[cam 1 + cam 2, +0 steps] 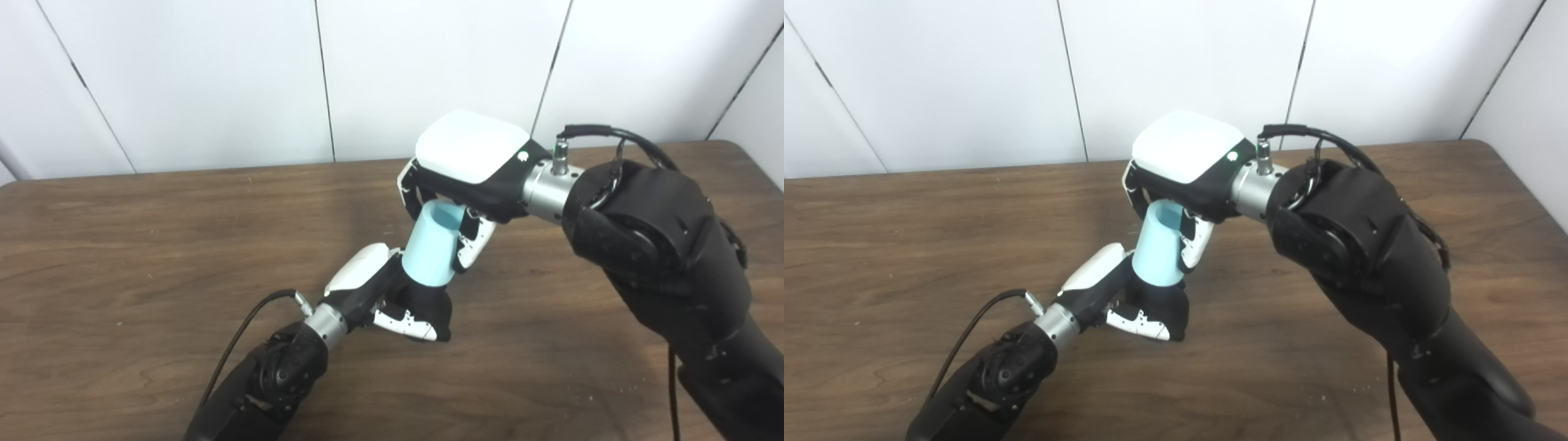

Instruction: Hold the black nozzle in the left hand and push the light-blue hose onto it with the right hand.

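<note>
right now the left hand (392, 297) sits low over the wooden table (153, 245), its fingers wrapped around the black nozzle (429, 303), which stands nearly upright with its base down near the tabletop — whether the base touches the wood i cannot tell. gripping it low leaves the top of the nozzle free, which looks like the point: that is the end the hose has to slide over. the light-blue hose (432, 248) is a short, wide tube, tilted a little so its open upper end leans toward the right hand (471, 162); its lower end already sits over the top of the nozzle, the blue rim meeting the black body just above the left hand's fingers. the right hand comes in from above and from the right, palm down, with its fingers closed around the upper part of the hose, one finger (471, 245) showing down the hose's right flank. holding it near the top like this lets the hand press down along the tube's length rather than squeeze it sideways. by the look of it the push is under way or close to finished, though how far the nozzle reaches inside is hidden by the tube wall. the slight lean of the hose against the nozzle is the thing to watch — if the two are not in line, pressing harder may jam the rim or tip the nozzle in the left hand's grip.
</note>
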Available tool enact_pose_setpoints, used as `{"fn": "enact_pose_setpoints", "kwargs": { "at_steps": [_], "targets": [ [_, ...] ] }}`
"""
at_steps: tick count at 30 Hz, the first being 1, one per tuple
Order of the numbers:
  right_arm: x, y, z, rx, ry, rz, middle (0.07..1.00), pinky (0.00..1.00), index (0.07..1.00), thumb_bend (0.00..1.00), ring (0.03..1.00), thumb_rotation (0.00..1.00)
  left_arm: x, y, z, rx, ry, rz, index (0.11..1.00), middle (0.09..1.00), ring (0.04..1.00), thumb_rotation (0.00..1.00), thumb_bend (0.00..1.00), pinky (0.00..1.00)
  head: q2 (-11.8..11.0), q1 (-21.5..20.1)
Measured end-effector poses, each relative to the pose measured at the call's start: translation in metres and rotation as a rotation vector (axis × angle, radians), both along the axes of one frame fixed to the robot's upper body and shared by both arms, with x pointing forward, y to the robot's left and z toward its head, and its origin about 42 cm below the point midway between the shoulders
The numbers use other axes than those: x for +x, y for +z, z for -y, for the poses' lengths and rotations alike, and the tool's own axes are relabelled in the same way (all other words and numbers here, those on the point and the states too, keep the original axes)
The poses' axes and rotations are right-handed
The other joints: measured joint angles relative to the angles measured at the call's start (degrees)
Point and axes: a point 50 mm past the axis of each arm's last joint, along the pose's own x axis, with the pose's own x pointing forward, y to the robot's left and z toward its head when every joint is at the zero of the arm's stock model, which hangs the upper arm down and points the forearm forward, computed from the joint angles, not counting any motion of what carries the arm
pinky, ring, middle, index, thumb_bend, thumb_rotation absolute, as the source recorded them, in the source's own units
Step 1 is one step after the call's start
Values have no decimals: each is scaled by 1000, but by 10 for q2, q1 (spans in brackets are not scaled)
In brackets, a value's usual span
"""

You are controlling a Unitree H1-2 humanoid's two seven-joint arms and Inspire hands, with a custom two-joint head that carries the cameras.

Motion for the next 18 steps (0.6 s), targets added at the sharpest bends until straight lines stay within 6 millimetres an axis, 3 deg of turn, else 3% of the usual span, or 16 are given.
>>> {"fn": "enact_pose_setpoints", "kwargs": {
  "at_steps": [2, 5, 8, 11, 14, 18],
  "targets": [
    [-1, 1, -2, -4, 6, 0, 504, 153, 475, 518, 444, 0, 0, 0, 0, 0, -1, 0, 410, 699, 846, 372, 631, 830, -1, 0],
    [-7, 3, -8, -10, 30, 1, 457, 134, 517, 511, 352, 0, 0, 0, 0, -4, -2, -3, 410, 698, 840, 361, 624, 819, -1, 1],
    [-12, 3, -17, -18, 63, -5, 415, 144, 500, 517, 434, 0, 0, 0, 1, -8, -3, -6, 404, 696, 821, 348, 619, 789, 0, 1],
    [-18, 3, -25, -5, 104, -5, 443, 146, 519, 511, 355, 0, -1, 1, 2, -12, -5, -6, 410, 716, 838, 345, 616, 805, 1, 1],
    [-20, 4, -26, -1, 126, -7, 494, 142, 486, 517, 394, 0, 0, 3, 2, -11, -6, -3, 415, 728, 850, 349, 618, 813, 1, 1],
    [-22, 4, -26, -6, 149, -1, 453, 151, 513, 513, 358, 0, 0, 3, 2, -11, -6, -3, 418, 724, 849, 365, 627, 820, 3, 2]
  ]
}}
